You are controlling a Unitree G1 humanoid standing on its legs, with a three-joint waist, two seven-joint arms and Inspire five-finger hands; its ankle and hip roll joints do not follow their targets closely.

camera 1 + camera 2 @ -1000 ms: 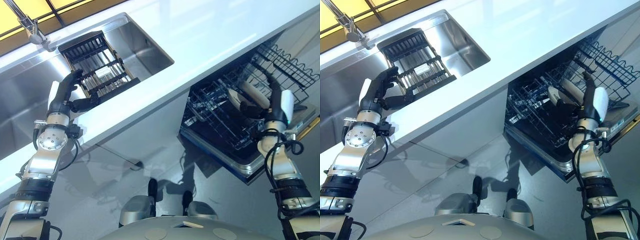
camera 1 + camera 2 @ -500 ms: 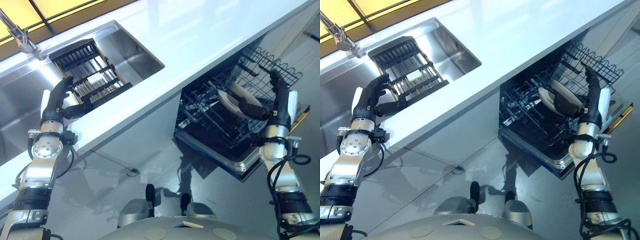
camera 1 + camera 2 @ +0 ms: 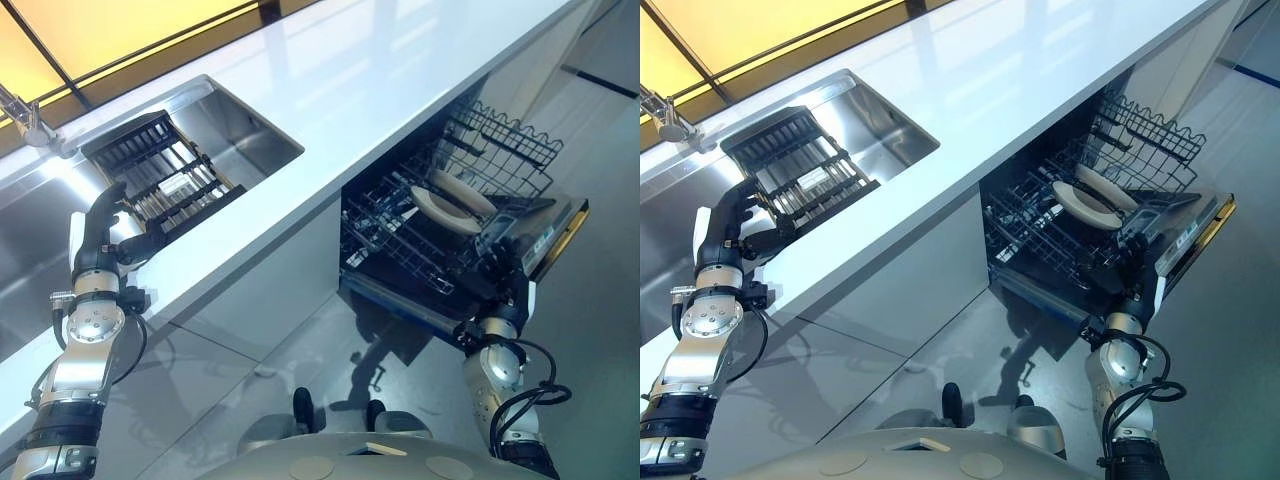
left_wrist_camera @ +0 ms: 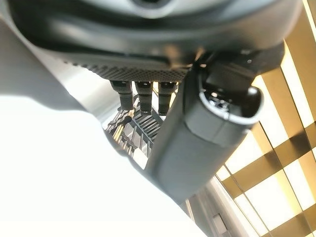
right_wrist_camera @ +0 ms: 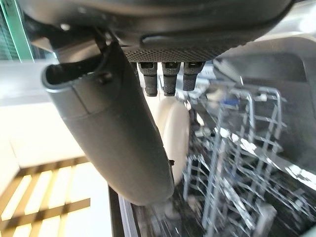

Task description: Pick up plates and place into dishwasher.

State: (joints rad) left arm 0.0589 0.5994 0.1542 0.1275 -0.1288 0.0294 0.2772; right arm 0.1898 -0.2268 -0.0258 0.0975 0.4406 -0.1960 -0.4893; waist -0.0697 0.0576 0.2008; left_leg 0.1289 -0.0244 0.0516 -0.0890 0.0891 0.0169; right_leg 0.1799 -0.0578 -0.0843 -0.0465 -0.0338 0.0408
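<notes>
Plate [image 3: 444,208]: you see it standing in the rack [image 3: 400,235], just past your right hand's fingers [image 5: 165,79].
Right hand [image 3: 497,262]: fingers straight, empty.
Left hand [image 3: 100,235]: fingers relaxed at the sink [image 3: 250,135].

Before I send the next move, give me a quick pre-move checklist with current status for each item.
1. Plates seated in dishwasher rack: two plates stand in the tines. Ok.
2. Right hand free of the plates: low by the open door, apart from them. Ok.
3. Right hand's fingers: cannot tell.
4. Left hand at the sink rack: thumb and fingers by its near edge. Ok.
5. Another plate waiting in the sink rack: none seen from the head views. Cannot tell.
</notes>
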